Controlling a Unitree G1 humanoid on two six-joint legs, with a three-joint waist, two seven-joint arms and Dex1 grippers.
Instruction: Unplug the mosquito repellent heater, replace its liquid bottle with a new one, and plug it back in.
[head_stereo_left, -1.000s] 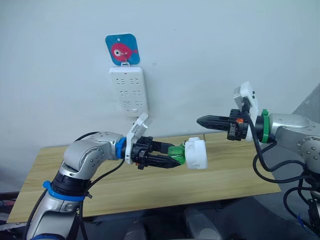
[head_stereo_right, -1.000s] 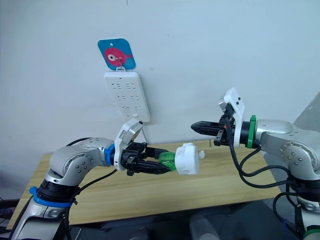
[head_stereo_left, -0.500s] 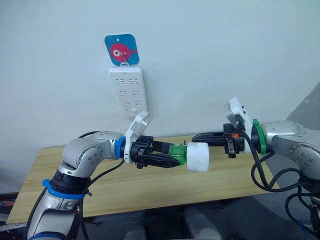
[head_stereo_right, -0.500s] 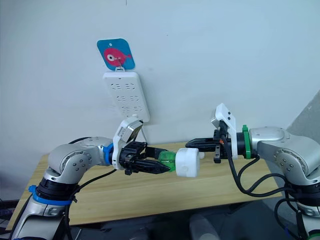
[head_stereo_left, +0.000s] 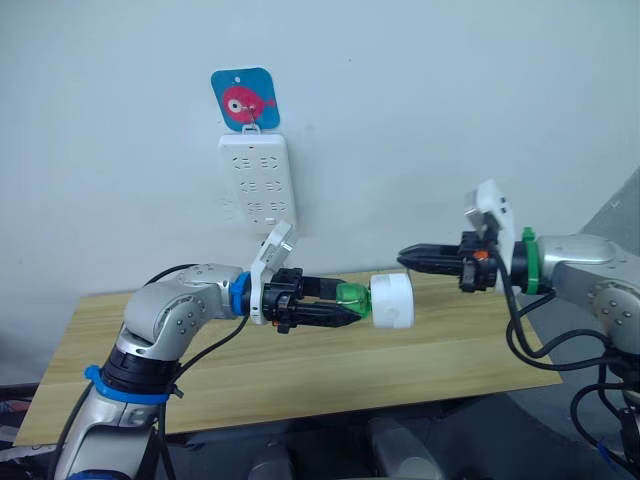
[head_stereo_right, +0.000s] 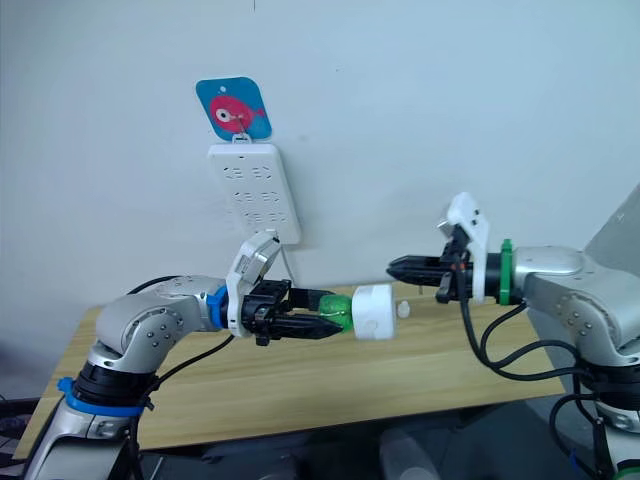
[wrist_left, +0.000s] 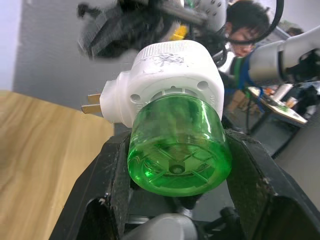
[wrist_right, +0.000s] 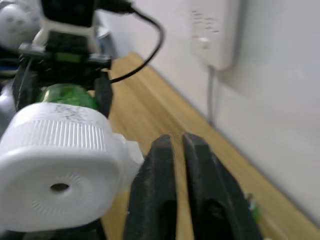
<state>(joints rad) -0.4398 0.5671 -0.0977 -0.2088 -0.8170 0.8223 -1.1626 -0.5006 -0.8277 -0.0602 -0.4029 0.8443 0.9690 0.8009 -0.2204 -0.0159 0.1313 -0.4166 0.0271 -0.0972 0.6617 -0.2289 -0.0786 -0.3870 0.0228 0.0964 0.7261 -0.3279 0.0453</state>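
Observation:
My left gripper is shut on a green liquid bottle, held sideways above the table. The bottle's neck sits in the white mosquito repellent heater, which points toward my right arm. In the left wrist view the green bottle sits between the black fingers, with the heater beyond it and metal prongs sticking out of its side. My right gripper is shut and hangs just above and to the right of the heater, apart from it. The right wrist view has the heater beside those fingertips.
A tall white power strip hangs on the wall under a blue tag with a pink fish. A wooden table runs below both arms. A person is in the background of the left wrist view.
My right gripper reached the heater half a second ago, then drew back to the right and slightly up. The heater has turned a little in the left gripper's hold.

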